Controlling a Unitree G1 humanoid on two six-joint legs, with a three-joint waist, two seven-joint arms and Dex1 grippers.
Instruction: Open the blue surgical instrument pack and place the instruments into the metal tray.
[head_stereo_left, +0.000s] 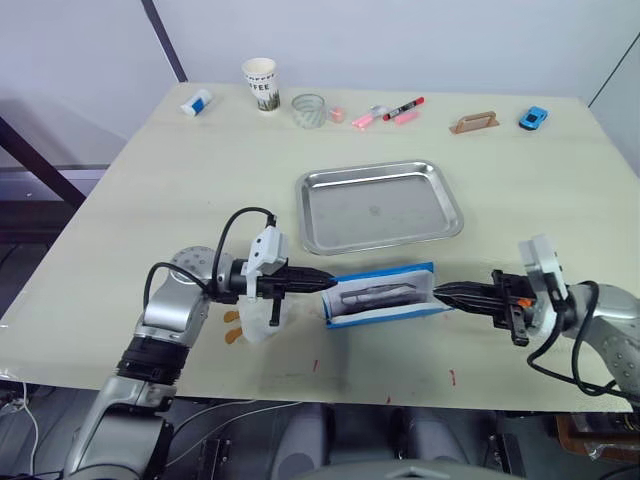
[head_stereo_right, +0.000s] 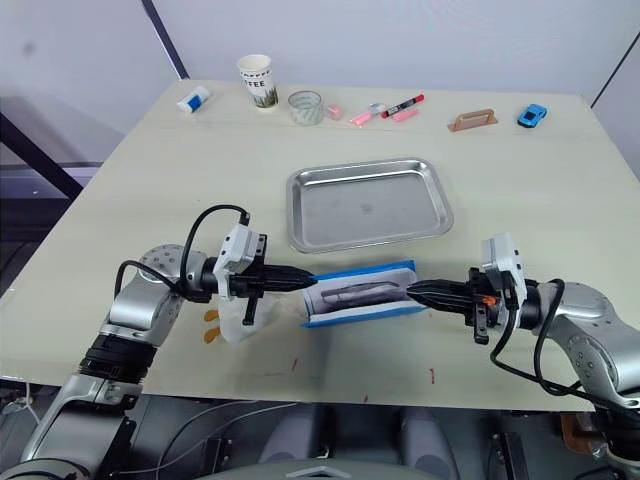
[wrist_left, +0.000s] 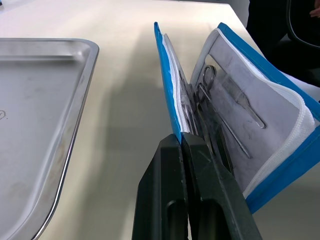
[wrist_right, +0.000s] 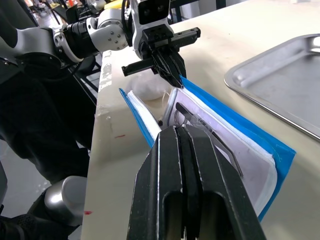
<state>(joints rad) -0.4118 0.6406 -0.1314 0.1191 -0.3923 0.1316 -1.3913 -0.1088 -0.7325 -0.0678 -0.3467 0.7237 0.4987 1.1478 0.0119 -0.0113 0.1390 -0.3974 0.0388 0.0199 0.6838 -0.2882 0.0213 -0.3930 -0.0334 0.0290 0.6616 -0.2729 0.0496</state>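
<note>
The flat blue folding surgical instrument pack (head_stereo_left: 385, 295) with its pale grey-white lining lies partly open on the beige table (head_stereo_left: 150, 190), just in front of the shiny shallow rectangular metal tray (head_stereo_left: 378, 206), which sits apart from it. Thin silvery steel instruments (wrist_left: 212, 107), one with ring handles, are tucked against the lining inside the pack. The left gripper (head_stereo_left: 322, 283) meets the pack's left end, its two black fingers (wrist_left: 190, 195) pressed together on the edge of one blue cover. The right gripper (head_stereo_left: 440, 292) meets the pack's right end with its fingers also pressed together; whether they pinch the other cover cannot be told. Beyond the tray, along the far side of the table, stand a white paper cup (head_stereo_left: 260, 84), a small clear glass (head_stereo_left: 309, 110), pink pens and a red marker (head_stereo_left: 404, 107), and a small blue toy car (head_stereo_left: 534, 118).
</note>
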